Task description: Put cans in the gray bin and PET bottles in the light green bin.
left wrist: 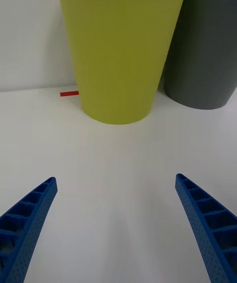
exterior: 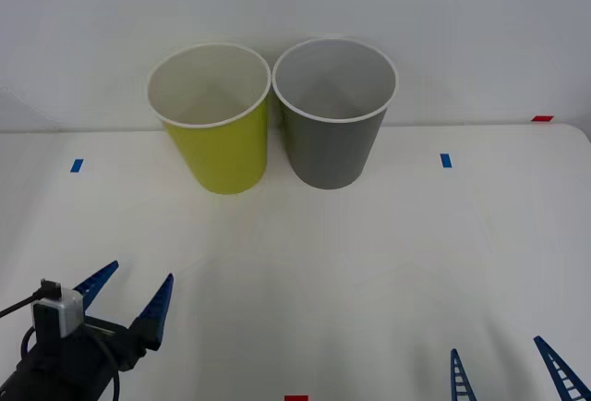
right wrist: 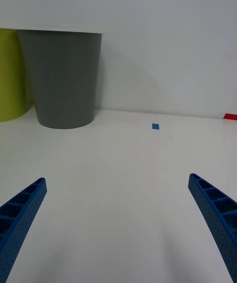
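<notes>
Status check from my station. Gray bin (exterior: 334, 115) stands at the far side of the table (exterior: 369, 262), upright, white rim up. Green bin (exterior: 214, 119) is just beside it on my left, rims touching or nearly so; I can't tell which. Front view looks down into both: pale insides, and I see nothing in the part of each that's visible, but the lowest part of each is hidden behind the near wall, so contents unconfirmed.

No can or PET bottle lies on the tabletop that I can see. Judgement: either sorting is finished w/ items already dropped in, or nothing's been set out yet. These views don't settle it. No item is in either gripper, so nothing's mid-transfer.

Left gripper (exterior: 129, 295) is above the near left of the table, fingers spread wide, grasping nothing; its wrist cam faces the green bin, w/ the gray bin behind and to one side. Right gripper (exterior: 508, 373) is at the near right edge, fingers also spread apart and empty; its wrist cam faces the gray bin. Both are well apart from the bins.

Writing/brands: none readable. Bins are plain, no labels or logos. The only markings are tape: blue tape (exterior: 446, 160) in small squares on the table either side of the bins, and red tape (exterior: 542, 118) at the far right edge plus other pieces at the near edge and at the far edge by the green bin.
</notes>
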`<action>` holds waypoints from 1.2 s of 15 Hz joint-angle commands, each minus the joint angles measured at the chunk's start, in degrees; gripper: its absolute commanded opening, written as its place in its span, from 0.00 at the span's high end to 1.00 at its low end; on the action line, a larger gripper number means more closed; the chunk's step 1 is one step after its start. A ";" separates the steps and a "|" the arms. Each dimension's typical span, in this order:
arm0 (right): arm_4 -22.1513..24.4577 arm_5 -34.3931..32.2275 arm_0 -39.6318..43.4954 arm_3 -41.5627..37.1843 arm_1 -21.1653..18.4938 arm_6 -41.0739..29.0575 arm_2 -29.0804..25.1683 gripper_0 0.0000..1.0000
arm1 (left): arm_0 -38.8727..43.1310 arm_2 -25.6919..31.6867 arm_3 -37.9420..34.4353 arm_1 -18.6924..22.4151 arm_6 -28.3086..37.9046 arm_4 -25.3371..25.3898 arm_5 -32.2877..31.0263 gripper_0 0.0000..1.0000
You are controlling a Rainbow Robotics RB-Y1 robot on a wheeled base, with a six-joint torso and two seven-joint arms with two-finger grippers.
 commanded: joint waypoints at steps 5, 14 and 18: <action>0.00 0.00 0.00 0.00 0.00 0.00 0.00 0.00 | 7.91 -5.86 10.40 2.43 -0.58 -6.40 -23.83 0.19; 0.00 0.00 0.00 0.00 0.00 0.00 0.00 0.00 | 12.57 -2.25 10.49 1.99 0.03 -11.15 -27.96 0.19; 0.00 0.00 0.00 0.00 0.00 0.00 0.00 0.00 | 12.74 -1.02 10.49 -3.28 -0.76 -14.49 -26.29 0.21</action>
